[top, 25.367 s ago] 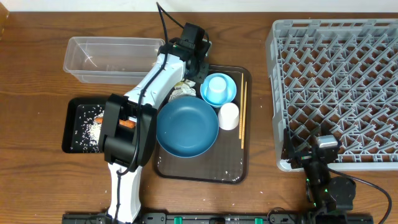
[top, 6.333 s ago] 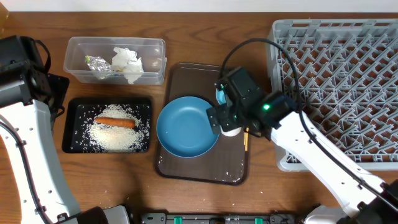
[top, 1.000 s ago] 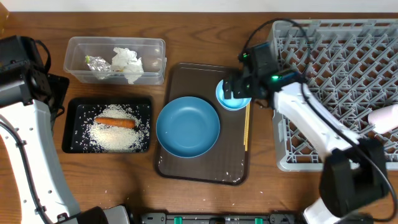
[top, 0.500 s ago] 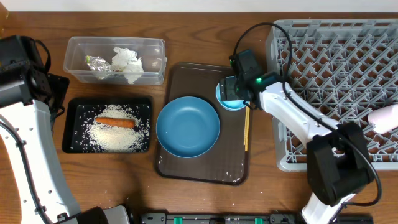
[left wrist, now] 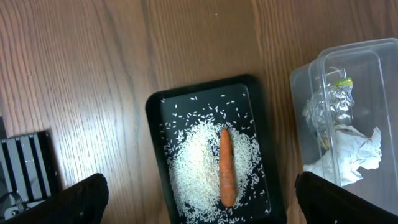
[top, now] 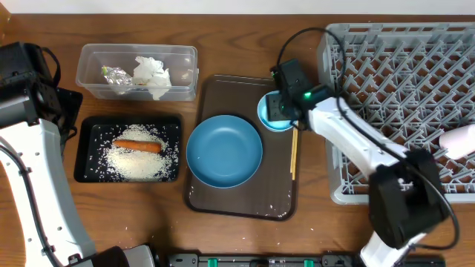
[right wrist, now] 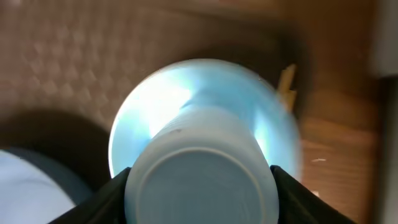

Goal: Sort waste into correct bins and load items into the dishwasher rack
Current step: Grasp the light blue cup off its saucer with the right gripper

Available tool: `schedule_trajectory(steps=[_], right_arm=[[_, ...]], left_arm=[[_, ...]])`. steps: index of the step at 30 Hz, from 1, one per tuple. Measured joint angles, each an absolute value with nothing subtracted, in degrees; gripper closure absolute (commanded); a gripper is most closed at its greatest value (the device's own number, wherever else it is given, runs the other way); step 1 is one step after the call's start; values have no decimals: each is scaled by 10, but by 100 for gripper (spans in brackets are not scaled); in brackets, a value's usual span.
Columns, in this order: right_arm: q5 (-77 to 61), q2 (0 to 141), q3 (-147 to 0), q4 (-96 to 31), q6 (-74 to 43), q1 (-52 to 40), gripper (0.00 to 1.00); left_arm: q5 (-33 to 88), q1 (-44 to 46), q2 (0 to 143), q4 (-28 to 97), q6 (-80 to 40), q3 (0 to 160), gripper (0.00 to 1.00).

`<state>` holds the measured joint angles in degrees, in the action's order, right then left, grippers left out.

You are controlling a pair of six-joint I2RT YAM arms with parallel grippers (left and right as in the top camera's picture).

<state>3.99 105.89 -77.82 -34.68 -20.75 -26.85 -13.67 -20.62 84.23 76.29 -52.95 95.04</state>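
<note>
The small light-blue bowl (top: 276,119) stands upright on the brown serving tray (top: 237,204), with a cup upside down in it. My right gripper (top: 283,110) is down over it. In the right wrist view the bowl (right wrist: 186,93) fills the frame, and both fingers of the right gripper (right wrist: 199,190) press against the sides of the cup. The large dark-blue bowl (top: 224,150) sits beside it, and the chopsticks (top: 294,152) lie along the tray's right side. My left gripper (left wrist: 200,205) hangs open high above the black tray (left wrist: 155,124), which holds rice (left wrist: 199,162) and the carrot (left wrist: 226,165).
The grey dishwasher rack (top: 401,74) stands at the right, with a white cup (top: 456,141) at its right edge. The clear tub (top: 93,70) at the back left holds the napkin (top: 151,74) and the foil wrapper (top: 113,74). A few rice grains (top: 274,211) lie on the brown tray.
My right gripper moved far left and down over the light-blue bowl and its fingers closed in on the cup in the bowl. The left arm rose and swung away to the left, and its gripper opened.
</note>
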Motion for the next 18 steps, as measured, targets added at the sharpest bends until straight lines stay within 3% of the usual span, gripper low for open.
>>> schedule_trajectory(steps=[9, 18], right_arm=[[47, 861, -874, -397, -189, -139, 42], [57, 787, -884, -421, -183, 134, 42]], left_arm=[[-137, -206, 842, 763, -529, 950, 2], [-137, -206, 842, 763, -529, 950, 2]])
